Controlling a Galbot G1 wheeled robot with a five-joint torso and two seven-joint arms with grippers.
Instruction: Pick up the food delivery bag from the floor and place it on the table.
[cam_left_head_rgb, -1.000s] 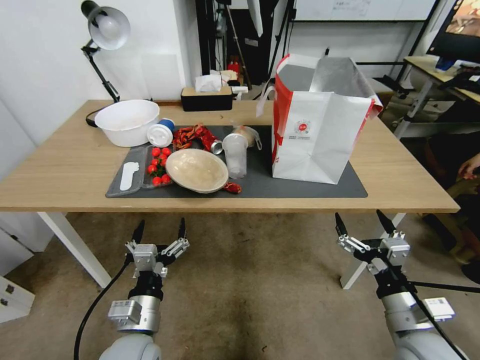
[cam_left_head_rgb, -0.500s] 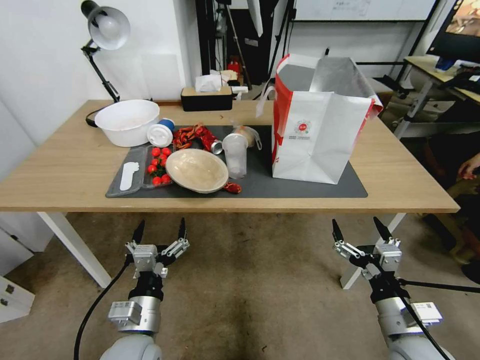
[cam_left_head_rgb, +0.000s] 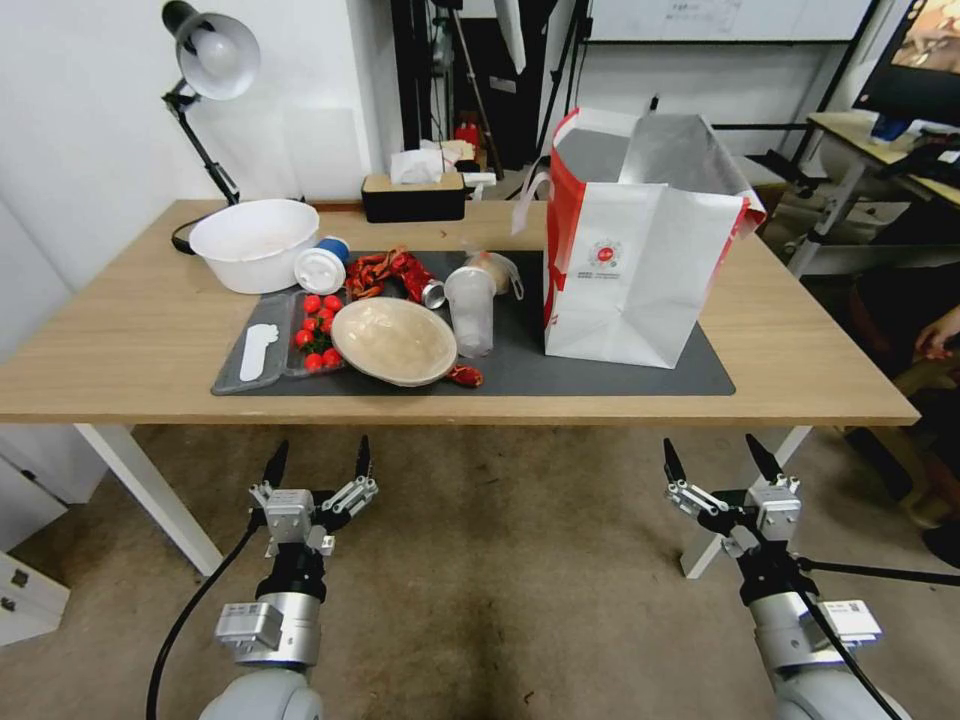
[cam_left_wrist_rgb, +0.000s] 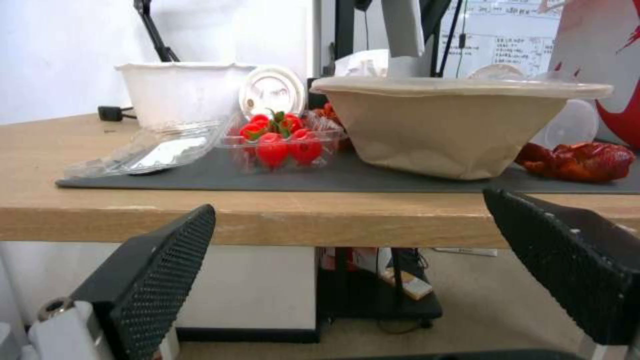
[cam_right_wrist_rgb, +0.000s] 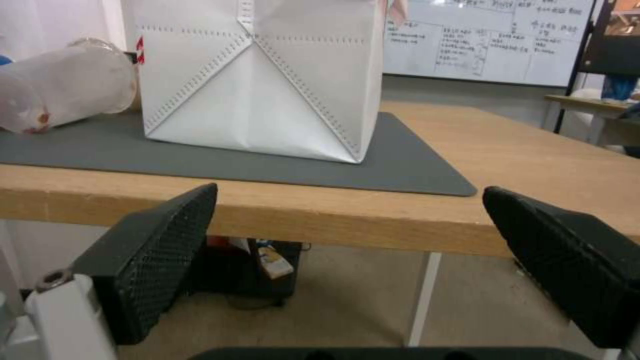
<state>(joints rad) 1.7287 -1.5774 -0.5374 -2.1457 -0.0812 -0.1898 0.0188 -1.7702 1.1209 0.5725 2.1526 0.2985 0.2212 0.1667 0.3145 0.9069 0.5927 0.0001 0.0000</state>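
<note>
the bag (cam_left_head_rgb: 640, 250) stands upright, mouth open, right of centre in the head view, on the right end of the grey mat (cam_left_head_rgb: 610, 375) on the table (cam_left_head_rgb: 120, 340); it is off the floor (cam_left_head_rgb: 500, 560), so the placing looks done. it reads as light, thin creased non-woven fabric with foil lining, stiff at the folds but easy to crush or tip, so the strap (cam_left_head_rgb: 530, 200) at its rim seems the safest hold. lower in the frame, below the table edge, the left gripper (cam_left_head_rgb: 318, 462) and right gripper (cam_left_head_rgb: 718, 455) both hang with jaws spread and empty
</note>
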